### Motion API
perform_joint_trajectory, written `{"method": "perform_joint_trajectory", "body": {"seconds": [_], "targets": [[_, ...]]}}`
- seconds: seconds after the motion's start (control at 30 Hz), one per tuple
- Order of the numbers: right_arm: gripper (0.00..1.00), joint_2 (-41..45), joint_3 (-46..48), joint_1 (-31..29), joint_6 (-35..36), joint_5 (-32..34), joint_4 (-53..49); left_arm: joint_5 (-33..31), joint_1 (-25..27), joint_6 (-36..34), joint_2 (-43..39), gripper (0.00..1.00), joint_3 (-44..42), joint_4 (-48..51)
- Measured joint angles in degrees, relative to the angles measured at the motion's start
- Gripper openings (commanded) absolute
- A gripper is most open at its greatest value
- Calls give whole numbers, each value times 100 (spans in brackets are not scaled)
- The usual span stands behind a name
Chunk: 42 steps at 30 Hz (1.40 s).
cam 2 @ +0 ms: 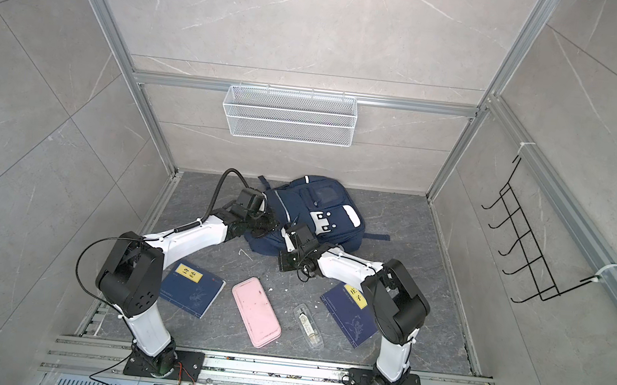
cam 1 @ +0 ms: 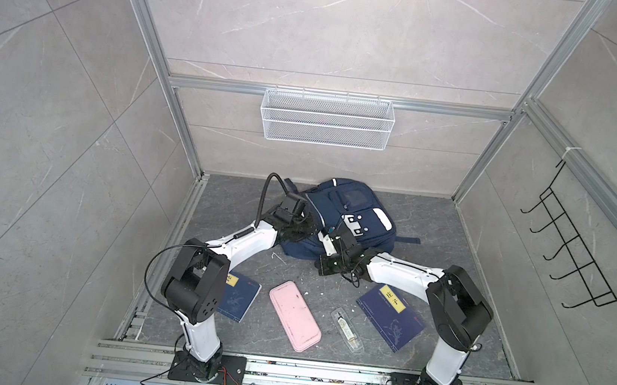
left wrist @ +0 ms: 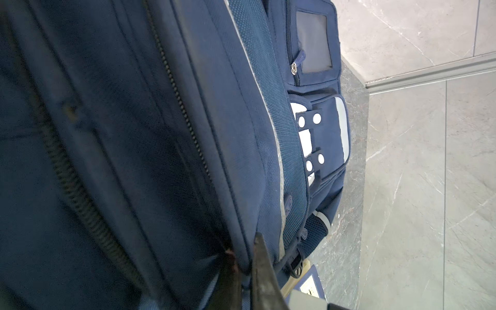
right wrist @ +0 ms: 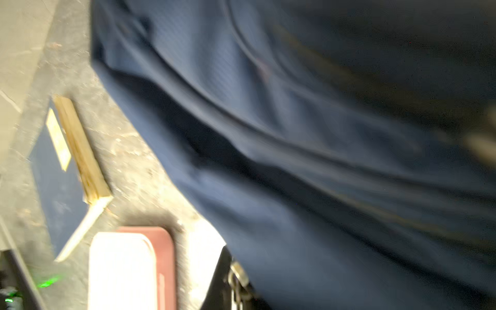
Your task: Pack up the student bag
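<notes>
Your student bag (cam 1: 351,213) lies front face up at the back middle of the dark stone surface (cam 1: 451,235), close to the rear wall, with one strap trailing out to the right. Your left end effector (left wrist: 243,245) is pressed against the bag's left side, and the left wrist view shows its dark fingers (left wrist: 261,268) drawn narrow, pinching a fold of navy fabric beside a zipper line. Your right end effector (cam 1: 327,240) sits at the bag's near edge, jaws drawn together. The right wrist view is blurred, so you cannot tell whether anything is caught between them, though a small metal ring (right wrist: 237,271) shows just beside one finger. Nearer the arm bases, well apart from the bag, a navy book (cam 1: 239,297), a pink pencil case (cam 1: 294,315), a clear plastic case (cam 1: 347,328) and a second navy book (cam 1: 389,317) lie flat in a row.
</notes>
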<state>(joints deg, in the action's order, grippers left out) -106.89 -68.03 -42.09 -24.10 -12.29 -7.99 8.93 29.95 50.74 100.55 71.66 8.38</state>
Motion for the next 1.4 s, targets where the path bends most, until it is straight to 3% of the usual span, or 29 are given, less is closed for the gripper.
{"method": "perform_joint_trajectory", "body": {"seconds": [0.3,0.47,0.57,0.77,0.93,1.1,1.4], "targets": [[0,-713,-896,-151,-710,-293,42,-240,-140,57,-87,0,-389,-214],[0,-662,-697,-164,-835,-232,181,-280,-249,-164,-236,40,-387,9],[0,-509,-343,-179,-826,-210,223,-398,-422,-446,-492,49,-358,238],[0,2,348,-188,-761,-192,175,-800,-793,-1113,-1078,50,-269,688],[0,487,715,-188,-612,-111,-31,-992,-973,-1602,-1084,54,-142,1091],[0,918,1051,-188,-476,61,-393,-828,-968,-2024,-400,59,533,1517],[0,1349,1427,-181,-306,356,-815,-280,-957,-2273,741,58,1213,1882]]}}
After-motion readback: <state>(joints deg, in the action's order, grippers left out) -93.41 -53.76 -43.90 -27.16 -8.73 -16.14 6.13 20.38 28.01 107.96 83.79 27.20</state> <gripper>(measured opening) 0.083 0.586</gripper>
